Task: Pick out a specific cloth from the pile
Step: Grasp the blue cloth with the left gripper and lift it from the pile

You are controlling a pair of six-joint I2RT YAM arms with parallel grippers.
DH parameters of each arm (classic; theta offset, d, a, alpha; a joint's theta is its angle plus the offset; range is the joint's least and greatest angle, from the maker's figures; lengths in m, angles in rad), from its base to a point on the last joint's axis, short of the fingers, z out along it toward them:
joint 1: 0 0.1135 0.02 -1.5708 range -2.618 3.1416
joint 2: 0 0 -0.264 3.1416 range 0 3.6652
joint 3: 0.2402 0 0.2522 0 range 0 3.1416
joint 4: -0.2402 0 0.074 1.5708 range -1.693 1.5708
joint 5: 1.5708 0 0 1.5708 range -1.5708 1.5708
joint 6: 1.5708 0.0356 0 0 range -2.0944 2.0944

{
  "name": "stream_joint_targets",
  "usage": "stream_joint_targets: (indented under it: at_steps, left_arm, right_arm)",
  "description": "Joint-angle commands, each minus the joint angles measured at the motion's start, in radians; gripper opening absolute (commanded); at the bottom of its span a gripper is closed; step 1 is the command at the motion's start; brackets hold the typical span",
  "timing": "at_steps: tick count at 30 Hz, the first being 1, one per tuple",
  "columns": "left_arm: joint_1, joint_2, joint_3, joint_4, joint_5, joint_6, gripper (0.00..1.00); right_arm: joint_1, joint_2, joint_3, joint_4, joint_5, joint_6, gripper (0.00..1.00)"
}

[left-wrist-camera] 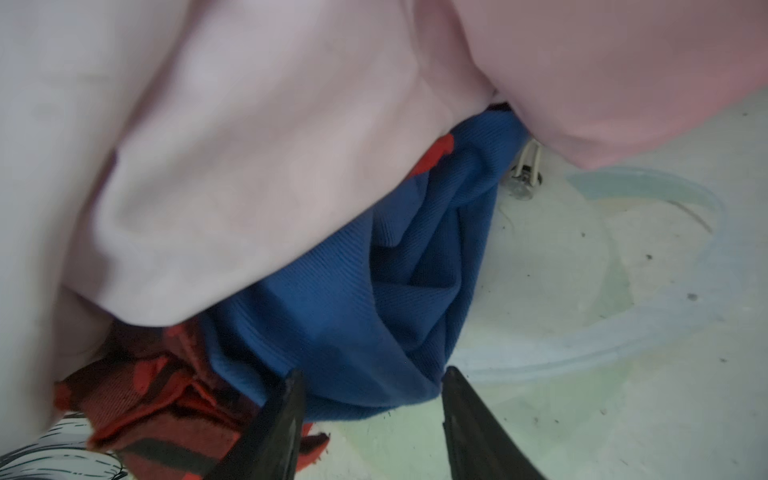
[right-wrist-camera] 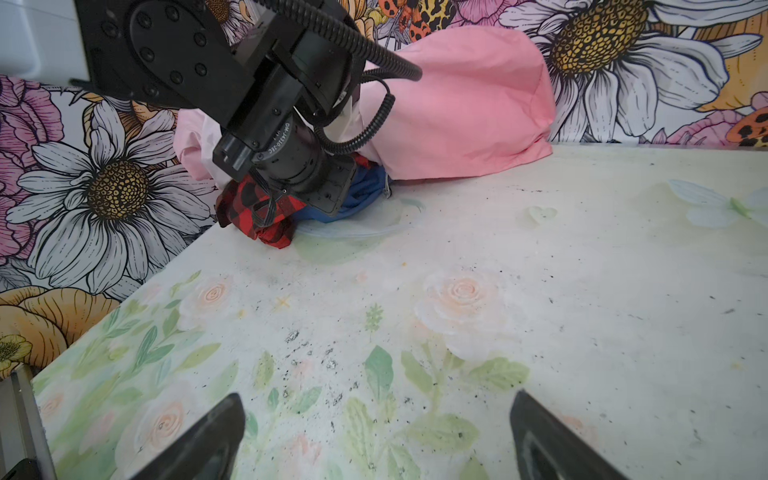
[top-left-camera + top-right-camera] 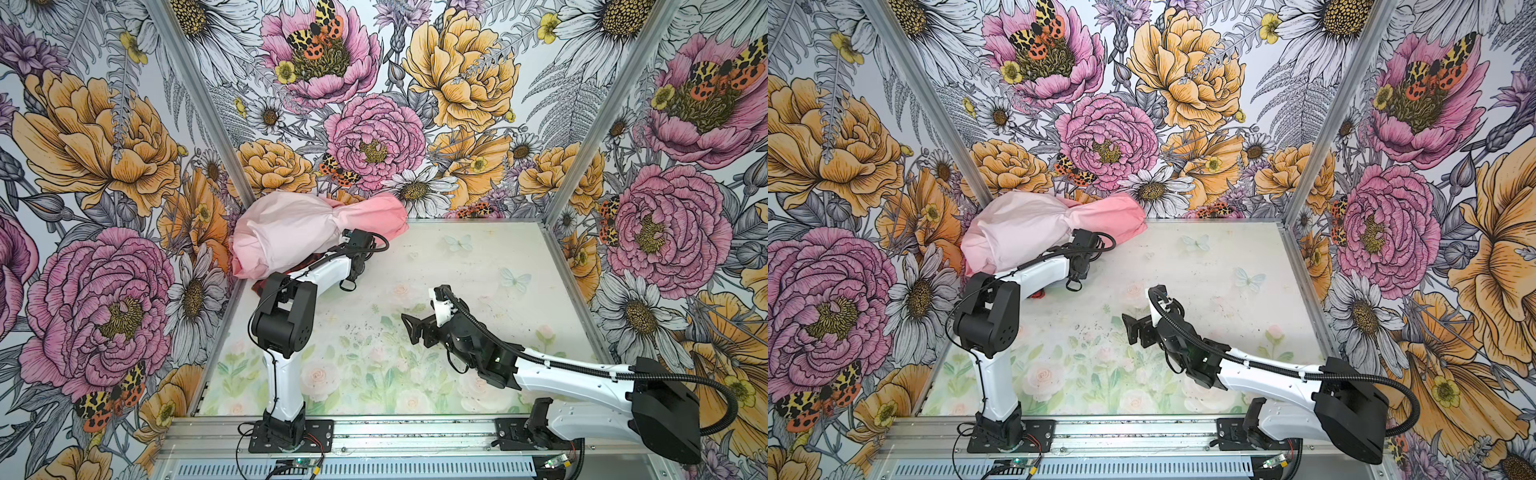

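Pile (image 3: pixel 291 241) sits in the far-left corner of the table (image 3: pixel 457 266), against the walls. Blue cloth (image 1: pixel 353 311) is at the pile's near edge, tucked under the pink sheet (image 1: pixel 249 145), touching the checked cloth (image 1: pixel 158 399) and lying on the table. In both top views the left arm hides it. Left gripper (image 1: pixel 372 374): fingertips apart, one each side of a bunched blue fold, with no visible squeeze. Right gripper (image 2: pixel 377 395): spread wide, holding nothing, hovering over mid-table well apart from the pile.
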Motion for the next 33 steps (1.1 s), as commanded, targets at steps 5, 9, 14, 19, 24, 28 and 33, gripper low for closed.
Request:
stream_joint_targets:
  at_steps: [5,9,14,19,24,28,33]
  left_arm:
    - [0.000,0.062,0.071,0.000,-0.123,0.028,0.57]
    - [0.008,0.104,0.106,0.001,-0.120,0.024,0.57]
    - [0.028,0.132,0.121,0.000,-0.084,0.005,0.51]
    - [0.037,0.115,0.115,0.003,-0.089,-0.002,0.10]
    - [0.034,0.013,0.099,0.013,-0.063,-0.009,0.00]
    - [0.034,-0.175,0.199,0.012,-0.030,0.022,0.00]
    - [0.036,-0.252,0.643,0.011,-0.034,0.150,0.00]
  right_arm:
    - [0.007,-0.062,-0.007,0.006,0.053,-0.032,1.00]
    - [0.007,-0.075,-0.009,-0.014,0.064,-0.039,0.99]
    - [0.007,-0.081,-0.013,-0.025,0.067,-0.032,0.99]
    - [0.006,-0.081,-0.015,-0.041,0.071,-0.020,1.00]
    - [0.006,-0.064,-0.007,-0.042,0.075,-0.022,0.99]
    - [0.006,-0.045,0.018,-0.047,0.070,-0.036,0.99]
    - [0.002,-0.081,0.033,-0.072,0.102,-0.056,0.99]
